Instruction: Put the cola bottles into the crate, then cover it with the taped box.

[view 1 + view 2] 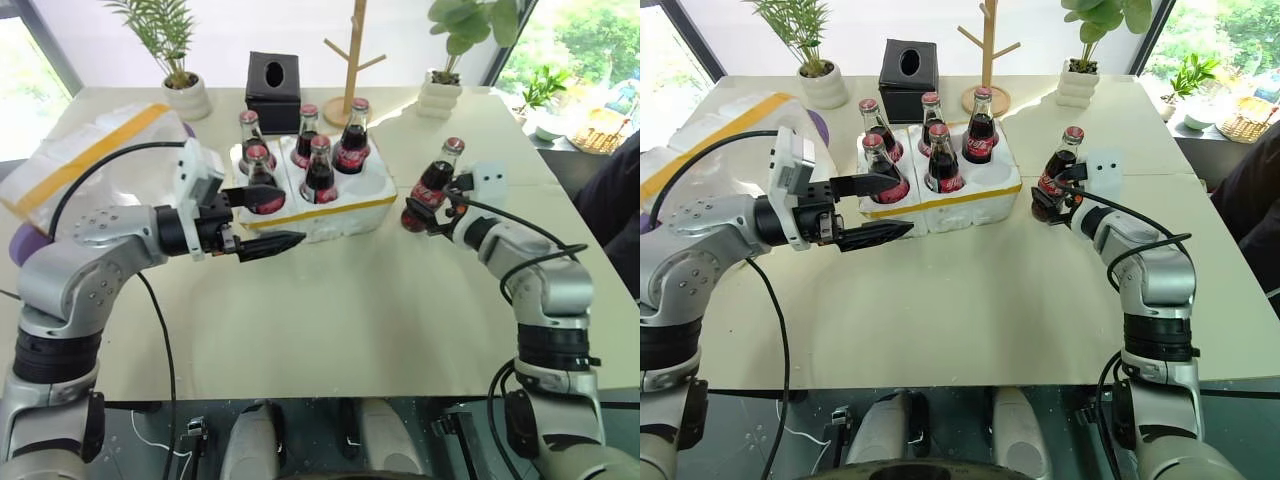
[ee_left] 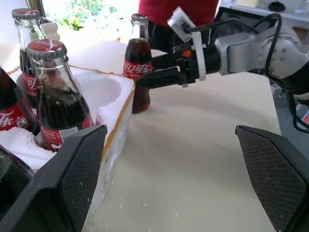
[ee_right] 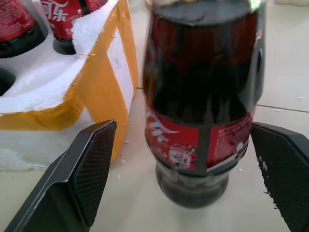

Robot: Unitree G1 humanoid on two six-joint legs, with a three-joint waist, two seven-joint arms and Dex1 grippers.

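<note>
Daylight is admitted through windows behind the table point(image 1: 330, 300), and the far corners of the head views are washed out by it. A bright sunlit patch is cast on the tabletop near the wooden stand point(image 1: 352, 60), with shadows thrown toward the camera. Specular highlights are seen on the cola bottles point(image 1: 320, 170). In the right wrist view the nearest bottle point(image 3: 203, 121) is rendered soft and slightly smeared, while the crate point(image 3: 63, 101) is evenly lit. Straight table edges stay straight in the head views.
</note>
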